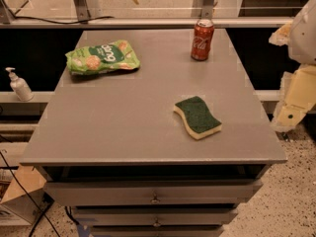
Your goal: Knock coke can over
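Observation:
The coke can (202, 39) is red with white script and a silver top. It stands upright near the far right corner of the grey table top (123, 122). My arm (298, 90) shows at the right edge of the view, off the table's right side. The gripper (282, 33) is at the upper right, beside the table and well to the right of the can, not touching it. Nothing is in it that I can see.
A green-topped yellow sponge (197, 116) lies right of the table's centre. A green snack bag (102, 57) lies at the far left. A white pump bottle (19, 85) stands on a ledge to the left. Drawers (155, 194) sit below the front edge.

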